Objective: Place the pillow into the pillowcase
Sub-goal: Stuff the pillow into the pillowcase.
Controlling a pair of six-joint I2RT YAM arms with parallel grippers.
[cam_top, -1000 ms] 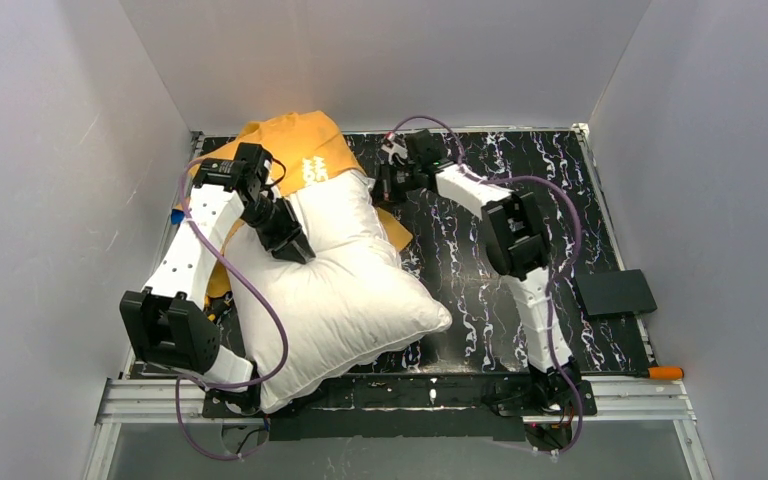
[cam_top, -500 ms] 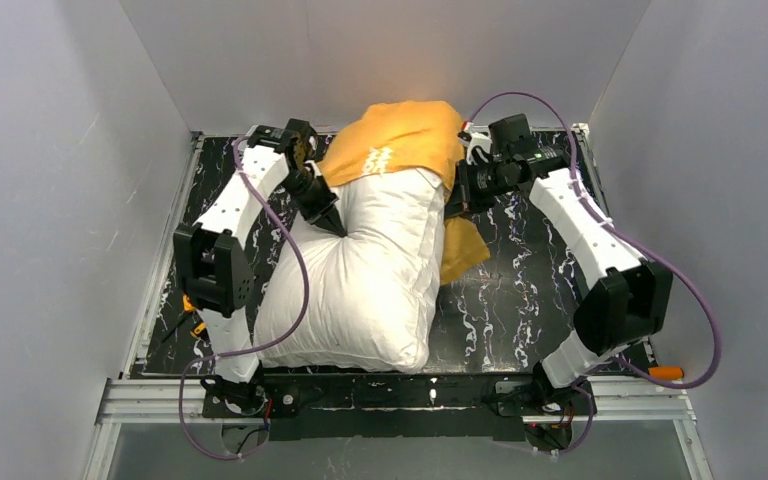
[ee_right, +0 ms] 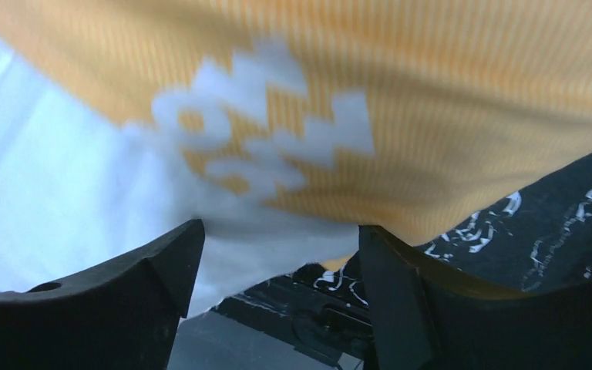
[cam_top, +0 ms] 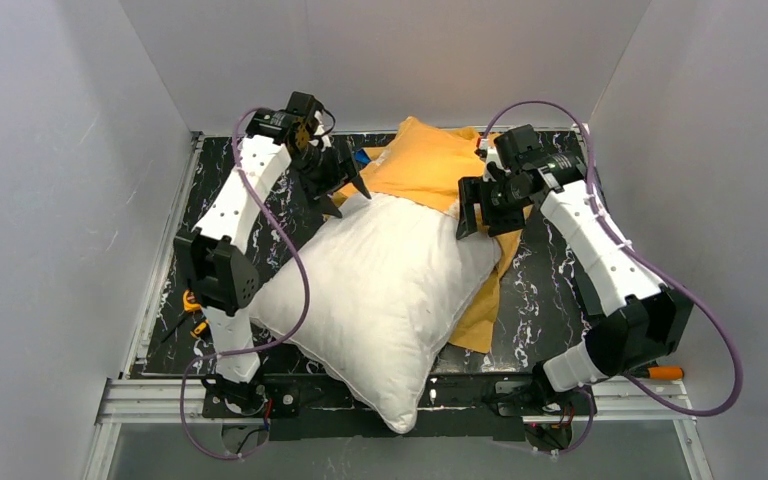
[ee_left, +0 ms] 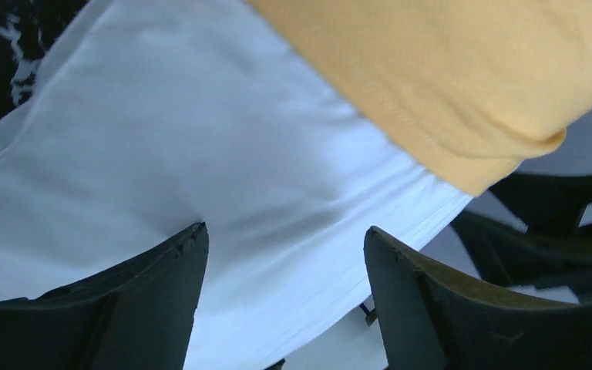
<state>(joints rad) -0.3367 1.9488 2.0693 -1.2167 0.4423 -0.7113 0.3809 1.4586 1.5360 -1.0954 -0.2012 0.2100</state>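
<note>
The white pillow (cam_top: 390, 290) lies diagonally across the table, its near corner hanging over the front edge. Its far end sits inside the orange-yellow pillowcase (cam_top: 430, 165), which is bunched at the back and trails under the pillow's right side. A blue sliver of the case shows by the left wrist. My left gripper (cam_top: 350, 200) hovers open at the pillow's far-left corner. In the left wrist view, pillow (ee_left: 162, 139) and pillowcase hem (ee_left: 447, 77) lie beyond the open left gripper (ee_left: 285, 239). My right gripper (cam_top: 478, 228) is open at the far-right corner; its view shows printed pillowcase (ee_right: 447, 69) over pillow (ee_right: 38, 169).
The black marbled tabletop (cam_top: 550, 290) is bounded by grey walls on three sides. An orange-handled tool (cam_top: 665, 372) lies at the front right corner, and a small orange-yellow item (cam_top: 192, 300) sits at the left edge beside the left arm.
Both grippers have opened and let go of the fabric. The pillow has dropped and swung diagonal, its corner now past the front edge, and the pillowcase has settled lower at the back.
</note>
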